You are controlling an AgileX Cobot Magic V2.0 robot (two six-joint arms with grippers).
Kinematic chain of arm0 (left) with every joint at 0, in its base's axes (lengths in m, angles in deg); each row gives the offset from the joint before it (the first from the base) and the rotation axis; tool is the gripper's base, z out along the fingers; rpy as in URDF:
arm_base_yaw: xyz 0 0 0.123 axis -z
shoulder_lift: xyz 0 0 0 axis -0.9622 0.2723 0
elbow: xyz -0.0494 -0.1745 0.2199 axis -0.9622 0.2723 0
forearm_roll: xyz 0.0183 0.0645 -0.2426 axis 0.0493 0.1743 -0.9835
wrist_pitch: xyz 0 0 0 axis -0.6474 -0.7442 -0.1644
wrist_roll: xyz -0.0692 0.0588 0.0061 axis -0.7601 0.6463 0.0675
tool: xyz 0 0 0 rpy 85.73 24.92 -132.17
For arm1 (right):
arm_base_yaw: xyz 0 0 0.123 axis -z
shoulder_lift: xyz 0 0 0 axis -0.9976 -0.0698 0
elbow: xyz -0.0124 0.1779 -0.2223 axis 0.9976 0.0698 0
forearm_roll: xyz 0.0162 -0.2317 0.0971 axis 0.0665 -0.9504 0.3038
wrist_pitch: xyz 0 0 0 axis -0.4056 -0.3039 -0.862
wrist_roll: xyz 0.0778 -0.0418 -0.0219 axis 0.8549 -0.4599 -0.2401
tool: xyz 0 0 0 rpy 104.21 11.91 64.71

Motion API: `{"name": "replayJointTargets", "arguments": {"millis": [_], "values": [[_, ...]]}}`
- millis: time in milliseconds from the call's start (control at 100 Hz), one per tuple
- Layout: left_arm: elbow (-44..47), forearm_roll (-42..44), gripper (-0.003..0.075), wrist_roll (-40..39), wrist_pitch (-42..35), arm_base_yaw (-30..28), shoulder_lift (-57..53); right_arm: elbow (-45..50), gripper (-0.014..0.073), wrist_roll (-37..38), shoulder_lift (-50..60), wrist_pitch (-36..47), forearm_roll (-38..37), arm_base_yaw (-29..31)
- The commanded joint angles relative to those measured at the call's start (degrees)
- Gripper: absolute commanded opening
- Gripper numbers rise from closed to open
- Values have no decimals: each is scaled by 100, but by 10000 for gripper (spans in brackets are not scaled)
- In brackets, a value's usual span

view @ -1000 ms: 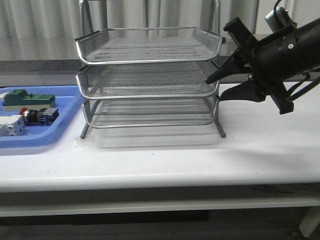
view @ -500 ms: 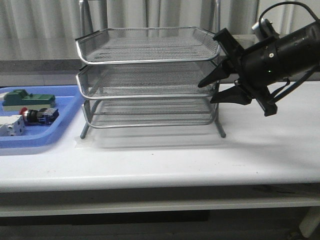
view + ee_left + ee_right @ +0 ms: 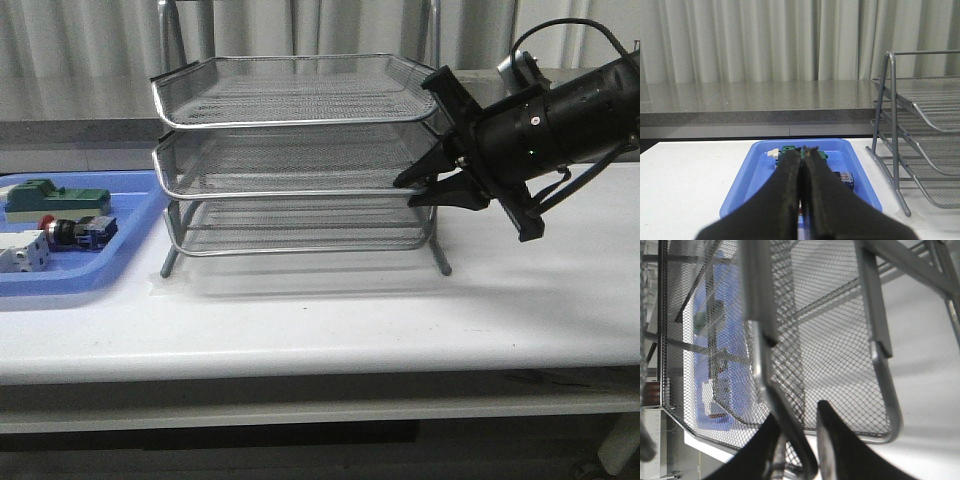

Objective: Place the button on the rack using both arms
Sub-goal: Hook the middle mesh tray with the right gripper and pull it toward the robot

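Note:
The button [image 3: 75,231], red head and black body with a blue rear, lies in the blue tray [image 3: 132,215] left of the rack [image 3: 300,100]. In the left wrist view its blue rear [image 3: 844,179] shows beside my left gripper [image 3: 804,150], which hangs shut and empty above the tray [image 3: 760,170]. The left arm is out of the front view. My right gripper [image 3: 405,190] is open at the rack's right side. The middle tier's rim passes between its fingers, close to one finger and apart from the other, in the right wrist view [image 3: 798,411] too.
A green-and-cream block [image 3: 55,200] and a white boxy part [image 3: 22,252] share the tray with the button. The rack's thin legs [image 3: 441,258] stand on the white table. A grey ledge and curtains lie behind.
The right gripper has moved left onto the rack's middle rim, and its fingers have narrowed around that rim. Button and tray have not moved.

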Motion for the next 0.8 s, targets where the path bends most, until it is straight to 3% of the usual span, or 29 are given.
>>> {"name": "replayJointTargets", "arguments": {"millis": [0,110,370,790], "values": [[263,-48,-20,-56,-465,-12,-205,-152,70,-74,258,-251,152,3],[263,-48,-20,-56,-465,-12,-205,-152,21,-74,258,-270,152,3],[263,-48,-20,-56,-465,-12,-205,-33,21,-74,264,-602,-124,3],[263,-48,-20,-56,-465,-12,-205,943,21,-315,813,-651,-402,3]]}}
